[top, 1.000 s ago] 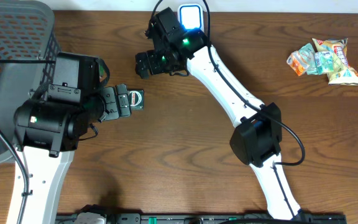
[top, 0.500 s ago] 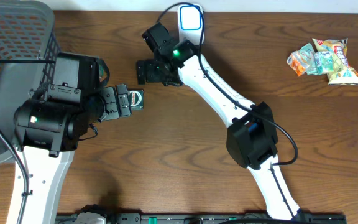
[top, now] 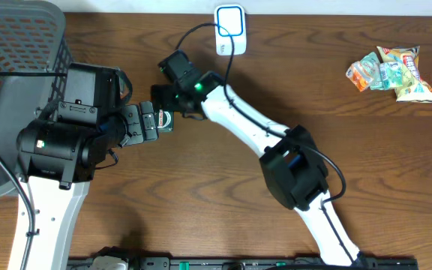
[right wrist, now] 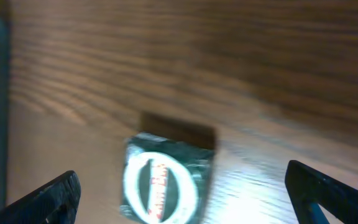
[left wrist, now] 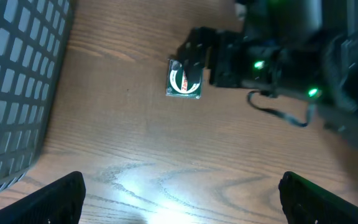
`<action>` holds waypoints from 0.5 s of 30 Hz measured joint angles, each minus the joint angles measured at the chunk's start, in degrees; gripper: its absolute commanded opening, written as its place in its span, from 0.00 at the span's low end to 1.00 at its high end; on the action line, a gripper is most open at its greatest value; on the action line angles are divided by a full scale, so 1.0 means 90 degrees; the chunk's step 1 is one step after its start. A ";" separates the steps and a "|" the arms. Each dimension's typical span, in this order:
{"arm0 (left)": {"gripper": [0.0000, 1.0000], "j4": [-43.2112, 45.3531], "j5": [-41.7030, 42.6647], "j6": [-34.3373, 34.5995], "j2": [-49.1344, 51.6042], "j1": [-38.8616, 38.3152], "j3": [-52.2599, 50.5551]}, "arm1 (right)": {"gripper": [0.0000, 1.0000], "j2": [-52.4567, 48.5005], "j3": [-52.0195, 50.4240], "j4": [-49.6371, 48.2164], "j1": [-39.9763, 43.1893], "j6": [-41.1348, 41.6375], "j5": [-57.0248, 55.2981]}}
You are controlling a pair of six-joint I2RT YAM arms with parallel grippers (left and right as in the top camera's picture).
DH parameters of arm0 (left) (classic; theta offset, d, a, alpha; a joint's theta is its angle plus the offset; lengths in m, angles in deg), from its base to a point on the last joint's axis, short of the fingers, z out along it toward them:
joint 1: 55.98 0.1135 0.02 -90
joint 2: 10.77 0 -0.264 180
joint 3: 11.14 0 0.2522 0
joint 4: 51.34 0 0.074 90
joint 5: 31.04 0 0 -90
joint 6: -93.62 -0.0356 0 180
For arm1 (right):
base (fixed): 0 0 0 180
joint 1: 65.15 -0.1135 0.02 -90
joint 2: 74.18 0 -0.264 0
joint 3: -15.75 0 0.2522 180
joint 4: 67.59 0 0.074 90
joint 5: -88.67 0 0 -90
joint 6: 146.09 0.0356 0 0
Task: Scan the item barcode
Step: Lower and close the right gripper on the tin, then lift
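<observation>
Though the basket (top: 17, 34) stands near, packet (left wrist: 184, 79) lies outside.

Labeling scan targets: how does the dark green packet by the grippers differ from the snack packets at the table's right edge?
The dark green packet is one small square with a white oval ring on top; the snack packets are a loose pile in orange, green and yellow. The dark green packet lies close by the left gripper and right gripper; the snack packets sit far from both. Shared: both rest on the wooden table, ungripped.
</observation>
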 measured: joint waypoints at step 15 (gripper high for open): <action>0.98 0.0000 0.0000 0.0000 0.0000 0.0000 0.0000 | 0.95 0.0000 -0.0665 -0.1035 -0.0457 0.0148 -0.0413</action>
